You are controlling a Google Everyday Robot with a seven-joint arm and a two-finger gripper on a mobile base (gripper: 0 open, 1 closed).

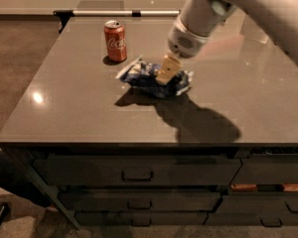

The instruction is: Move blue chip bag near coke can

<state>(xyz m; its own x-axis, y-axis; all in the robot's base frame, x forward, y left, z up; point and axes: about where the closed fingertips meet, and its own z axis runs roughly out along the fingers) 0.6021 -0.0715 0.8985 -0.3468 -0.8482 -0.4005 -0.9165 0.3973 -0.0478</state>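
While gripping the blue chip bag [145, 77] in the closed hand [166, 71] just right of the coke can [115, 41] over the table [79, 113], risking crinkly foil slipping free or its left end toppling the can.

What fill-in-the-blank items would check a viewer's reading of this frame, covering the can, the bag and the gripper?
1. The coke can stands ____ near the far edge of the countertop.
2. In the camera view, the blue chip bag is to the ____ of the can.
3. The gripper, its jaws on the bag, reaches it from ____.
4. Under the countertop are rows of ____ with handles.
Missing words: upright; right; above; drawers.
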